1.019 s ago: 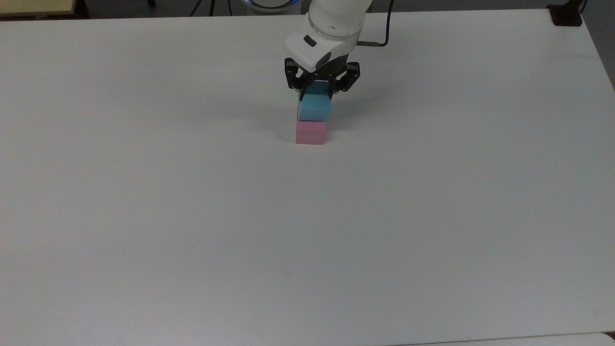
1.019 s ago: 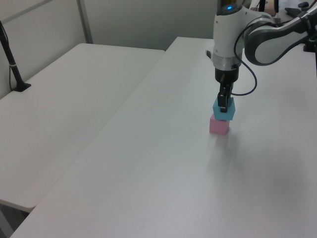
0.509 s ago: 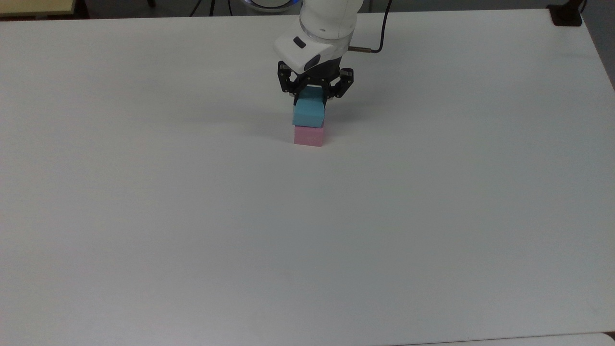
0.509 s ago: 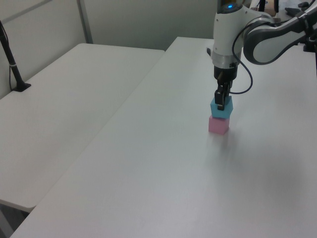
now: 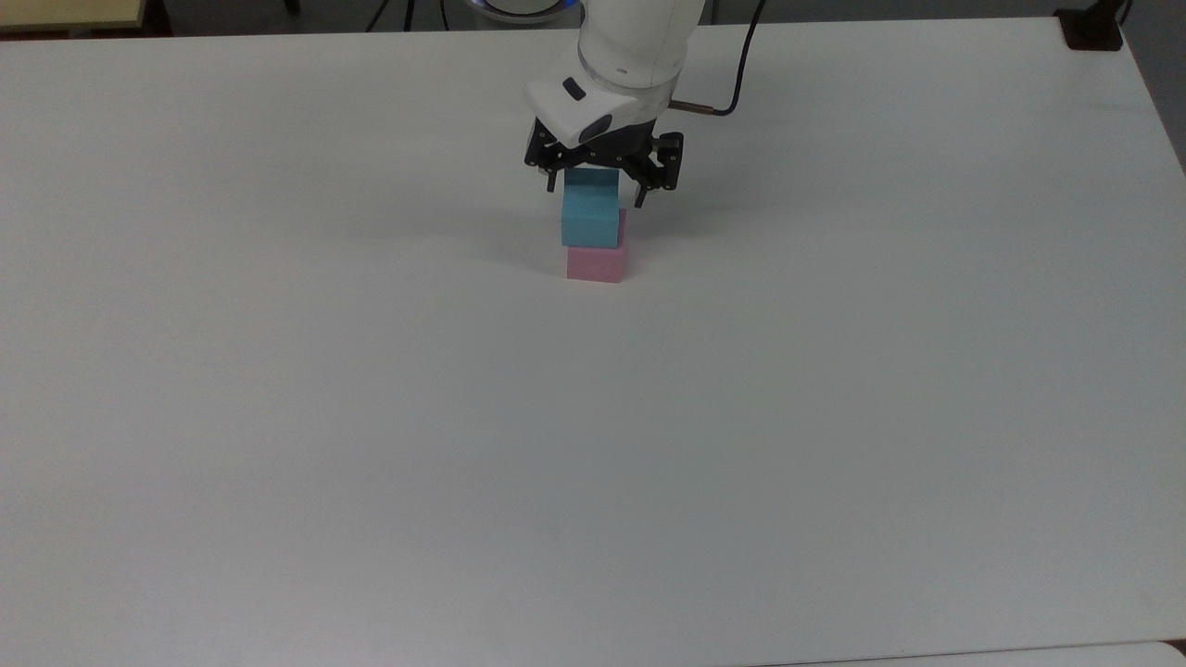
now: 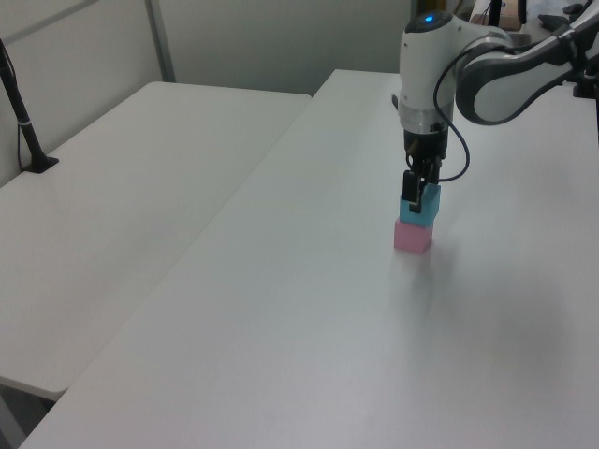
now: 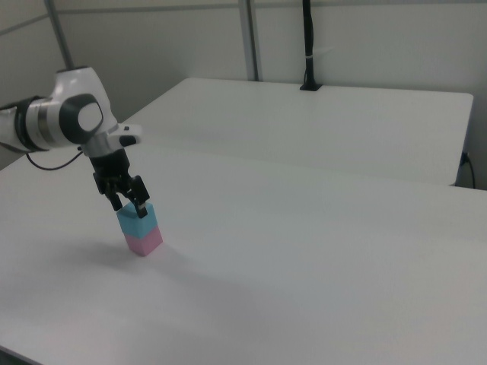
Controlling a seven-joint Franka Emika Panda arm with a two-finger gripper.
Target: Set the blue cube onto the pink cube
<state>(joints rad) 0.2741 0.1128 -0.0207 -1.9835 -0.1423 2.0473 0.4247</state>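
Resting square on the small pale pink matte foam cube (image 5: pixel 597 262) is the small light blue matte foam cube (image 5: pixel 590 208), the two making a short stack on the plain white table (image 5: pixel 371 417). In the top view the blue one sits a little toward the top view's left, so a thin strip of pink shows at its right edge. In the right view the stack (image 7: pixel 139 230) stands upright, blue (image 7: pixel 137 220) over pink (image 7: pixel 144 242), and in the left view it reads the same way, blue (image 6: pixel 419 208) on pink (image 6: pixel 413 234).

My gripper (image 5: pixel 601 190) hangs just above the blue cube with its jaws spread wide; one dark finger (image 5: pixel 552 180) sits off the cube's upper left corner and the other (image 5: pixel 641 195) off its upper right in the top view, neither pressing its sides. I hold nothing. In the right view my gripper (image 7: pixel 128 202) sits at the top of the blue cube, and in the left view (image 6: pixel 417 189) it hangs directly over the stack.
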